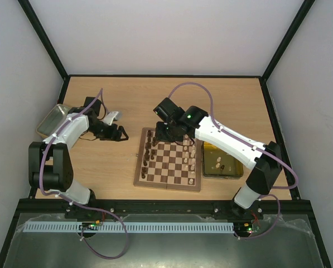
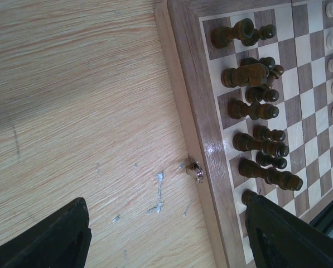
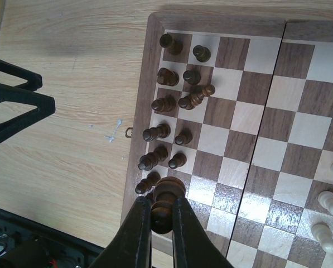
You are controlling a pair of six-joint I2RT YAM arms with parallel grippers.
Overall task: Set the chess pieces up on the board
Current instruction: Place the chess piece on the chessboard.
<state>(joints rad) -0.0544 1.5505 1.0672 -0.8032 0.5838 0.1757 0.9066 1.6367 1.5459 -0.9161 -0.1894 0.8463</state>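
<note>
Nearest the arm bases, the board (image 1: pixel 166 185) has dark pieces (image 1: pixel 149 156) down its left side and pale pieces (image 1: pixel 192 159) down its right, with a yellowish tray (image 1: pixel 237 171) just beside its right edge. Up at the board's far left corner, the right gripper (image 3: pixel 162 207) is pinched onto a dark piece (image 3: pixel 167 191) at the end of the dark rows. The left gripper (image 2: pixel 166 206) hangs over the table (image 1: pixel 99 162) left of the board, fingers spread wide, with a grey tray (image 1: pixel 48 120) beyond it.
</note>
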